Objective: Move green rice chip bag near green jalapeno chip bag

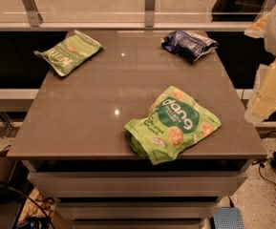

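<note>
The green rice chip bag point(173, 124) is a bright lime-green puffy bag marked "dang". It lies near the front right edge of the brown table point(94, 109). The green jalapeno chip bag point(69, 51) is a flatter, paler green bag lying at the back left corner of the table. My gripper point(265, 92) hangs at the right edge of the view, beyond the table's right side. It is apart from the rice chip bag, to the right of it and a little higher in the view. It holds nothing that I can see.
A dark blue chip bag point(189, 44) lies at the back right of the table. A glass railing with metal posts point(150, 6) runs behind the table. Drawers point(137, 182) sit under the tabletop. Cables lie on the floor at both sides.
</note>
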### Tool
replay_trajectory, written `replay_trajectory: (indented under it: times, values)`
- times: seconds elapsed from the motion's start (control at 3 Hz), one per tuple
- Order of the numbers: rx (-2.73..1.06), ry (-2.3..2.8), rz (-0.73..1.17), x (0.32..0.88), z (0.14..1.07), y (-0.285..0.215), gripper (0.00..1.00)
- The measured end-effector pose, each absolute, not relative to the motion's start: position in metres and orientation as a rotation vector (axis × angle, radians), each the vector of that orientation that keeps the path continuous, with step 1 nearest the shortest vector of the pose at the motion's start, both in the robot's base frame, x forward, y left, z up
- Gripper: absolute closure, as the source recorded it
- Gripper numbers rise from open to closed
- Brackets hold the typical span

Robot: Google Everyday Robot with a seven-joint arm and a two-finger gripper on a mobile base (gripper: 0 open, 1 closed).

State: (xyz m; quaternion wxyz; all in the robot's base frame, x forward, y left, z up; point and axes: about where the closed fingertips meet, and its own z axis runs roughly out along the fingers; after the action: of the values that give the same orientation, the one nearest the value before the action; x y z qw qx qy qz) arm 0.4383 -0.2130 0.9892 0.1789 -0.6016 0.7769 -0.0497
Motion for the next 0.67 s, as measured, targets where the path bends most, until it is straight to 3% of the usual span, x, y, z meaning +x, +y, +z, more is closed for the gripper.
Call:
replay_trajectory:
  times: [0.67]
  values:
    - [-1.712, 2.172, -0.183, 0.4398, 0.9937, -0.2153, 0.00]
